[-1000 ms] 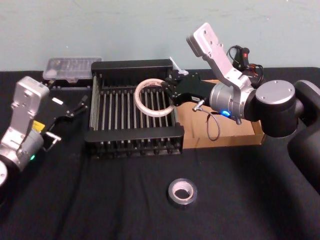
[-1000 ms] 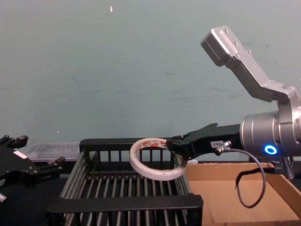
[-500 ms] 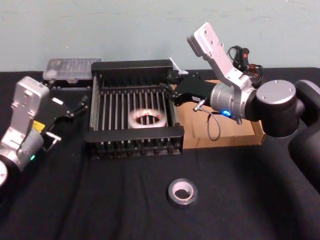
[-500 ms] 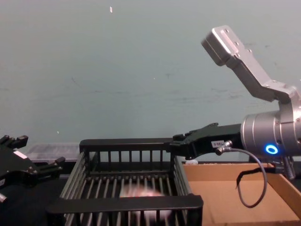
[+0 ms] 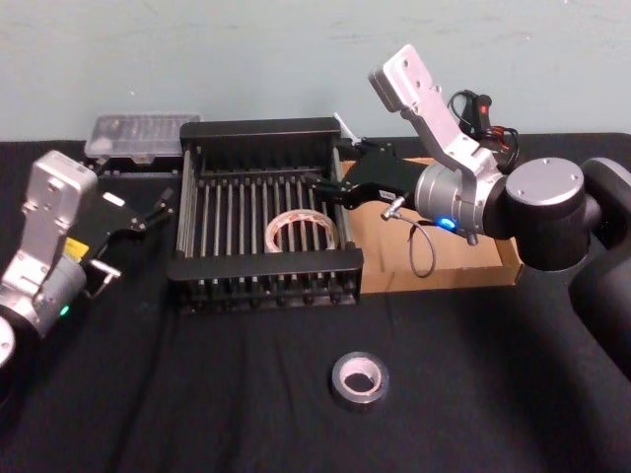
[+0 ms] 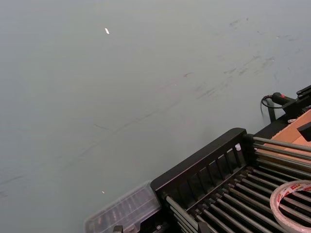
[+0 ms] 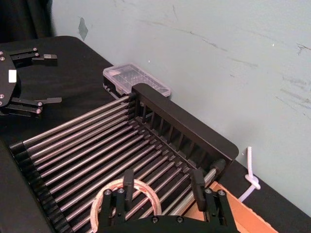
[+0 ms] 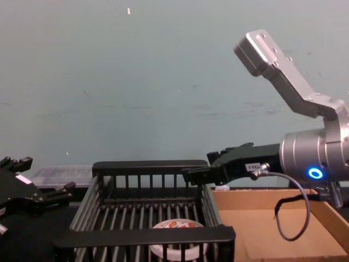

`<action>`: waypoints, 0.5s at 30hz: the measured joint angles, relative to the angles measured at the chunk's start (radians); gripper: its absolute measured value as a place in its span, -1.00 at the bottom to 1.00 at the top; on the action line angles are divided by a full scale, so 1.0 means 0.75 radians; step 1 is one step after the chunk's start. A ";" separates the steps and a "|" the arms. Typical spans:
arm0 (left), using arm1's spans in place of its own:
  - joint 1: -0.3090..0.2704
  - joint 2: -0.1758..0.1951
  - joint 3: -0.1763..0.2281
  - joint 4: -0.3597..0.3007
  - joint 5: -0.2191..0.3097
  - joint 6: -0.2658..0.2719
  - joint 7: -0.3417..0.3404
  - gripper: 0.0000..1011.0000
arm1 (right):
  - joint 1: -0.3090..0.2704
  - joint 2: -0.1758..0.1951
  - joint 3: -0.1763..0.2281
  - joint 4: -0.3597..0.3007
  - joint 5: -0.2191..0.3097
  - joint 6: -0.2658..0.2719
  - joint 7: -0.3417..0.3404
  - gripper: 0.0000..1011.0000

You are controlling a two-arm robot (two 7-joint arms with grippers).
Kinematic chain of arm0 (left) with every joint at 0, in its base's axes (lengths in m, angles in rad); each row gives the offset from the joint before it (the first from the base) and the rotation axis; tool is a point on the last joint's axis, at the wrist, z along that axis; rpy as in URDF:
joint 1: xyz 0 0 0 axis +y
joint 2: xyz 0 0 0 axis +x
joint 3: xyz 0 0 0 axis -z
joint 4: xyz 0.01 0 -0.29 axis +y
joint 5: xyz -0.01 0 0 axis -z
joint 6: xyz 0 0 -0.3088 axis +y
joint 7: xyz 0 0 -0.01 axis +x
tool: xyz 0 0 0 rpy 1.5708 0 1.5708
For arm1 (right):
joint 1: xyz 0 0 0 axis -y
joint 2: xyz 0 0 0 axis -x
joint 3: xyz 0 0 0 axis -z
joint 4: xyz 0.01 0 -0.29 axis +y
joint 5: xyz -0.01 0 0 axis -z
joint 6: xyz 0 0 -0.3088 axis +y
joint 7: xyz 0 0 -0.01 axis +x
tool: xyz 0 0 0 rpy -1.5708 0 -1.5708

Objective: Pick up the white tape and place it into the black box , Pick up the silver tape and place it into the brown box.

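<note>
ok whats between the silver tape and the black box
Nothing; head view shows bare table from the silver tape to the black box's near rim. The right gripper hangs over the box.

Head camera looks down over the whole table (image 5: pixel 197 394); chest camera sits low, facing the wall (image 8: pixel 136 82) across the black box (image 8: pixel 147 234) — a basket both wrist cameras share, right close above, left from beside.

Robot lab bench, black-draped table (image 5: pixel 197 394), bare scuffed pale wall (image 5: pixel 246 59), clear plastic parts case (image 5: pixel 143 133)
</note>
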 joint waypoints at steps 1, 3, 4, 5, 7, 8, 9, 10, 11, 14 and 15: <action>0.000 0.000 0.000 0.000 0.000 0.000 0.000 0.98 | 0.000 0.000 0.000 0.000 0.000 0.000 0.000 0.48; 0.000 0.000 0.000 0.000 0.000 0.000 0.000 0.98 | 0.000 0.000 0.000 0.000 0.000 0.000 0.000 0.63; 0.000 0.000 0.000 0.000 0.000 0.000 0.000 0.98 | 0.000 0.000 0.000 -0.001 0.000 0.000 0.000 0.70; 0.000 0.000 0.000 0.000 0.000 0.000 0.000 0.98 | 0.000 0.000 0.000 -0.001 0.001 0.000 0.000 0.74; 0.000 0.000 0.000 0.000 0.000 0.000 0.000 0.98 | 0.000 0.000 0.000 -0.001 0.001 0.000 0.000 0.83; 0.000 0.000 0.000 0.000 0.000 0.000 0.000 0.98 | 0.000 0.000 0.000 -0.001 0.001 0.000 0.000 0.85; 0.000 0.000 0.000 0.000 0.000 0.000 0.000 0.98 | 0.000 0.000 0.000 -0.001 0.001 0.000 0.000 0.92; 0.000 0.000 0.000 0.000 0.000 0.000 0.000 0.98 | 0.000 0.000 0.000 -0.001 0.001 0.000 0.000 0.96; 0.000 0.000 0.000 0.000 0.000 0.000 0.000 0.98 | 0.000 0.000 0.000 -0.001 0.001 0.000 0.000 0.98; 0.000 0.000 0.000 0.000 0.000 0.000 0.000 0.98 | 0.000 0.000 0.000 -0.001 0.001 0.000 0.000 0.98; 0.000 0.000 0.000 0.000 0.000 0.000 0.000 0.98 | 0.000 0.000 0.000 -0.001 0.001 0.000 0.000 0.98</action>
